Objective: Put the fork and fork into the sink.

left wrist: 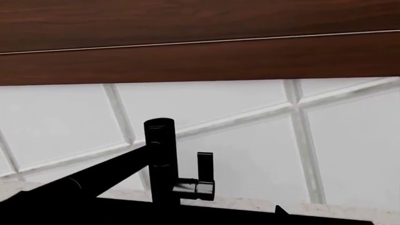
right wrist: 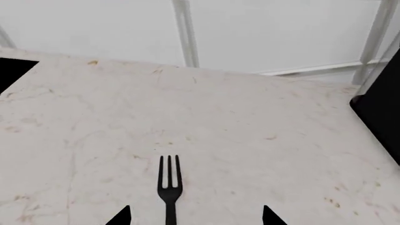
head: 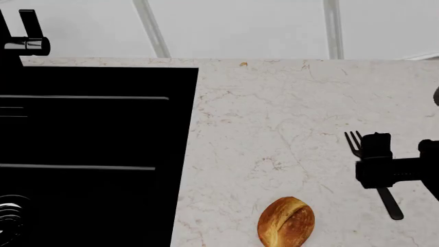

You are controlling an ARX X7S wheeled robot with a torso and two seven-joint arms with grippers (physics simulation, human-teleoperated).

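In the right wrist view the two dark fingertips of the right gripper (right wrist: 195, 216) poke up at the lower edge of the frame, spread apart, with the black fork (right wrist: 169, 187) lying between them on the pale marble worktop (right wrist: 262, 122); its tines point toward the white tiled wall (right wrist: 275, 33) in the upper part of the frame; whether the tips touch the handle cannot be told. In the head view the same gripper (head: 375, 163) sits at the right edge of the frame, over the middle of the fork (head: 370, 170), tines showing above it and handle end below; a golden-brown bread roll (head: 286, 221) lies at the bottom centre, apart from the fork; the matt black sink (head: 103, 154) fills the left side, well apart from the fork, with its shiny drain (head: 10, 216) at the lower left. In the left wrist view the black tap (left wrist: 161, 159) stands at lower centre before the tiles, under a dark wooden cabinet (left wrist: 200, 42); only a dark tip shows at the bottom edge, so the left jaws' state cannot be told.
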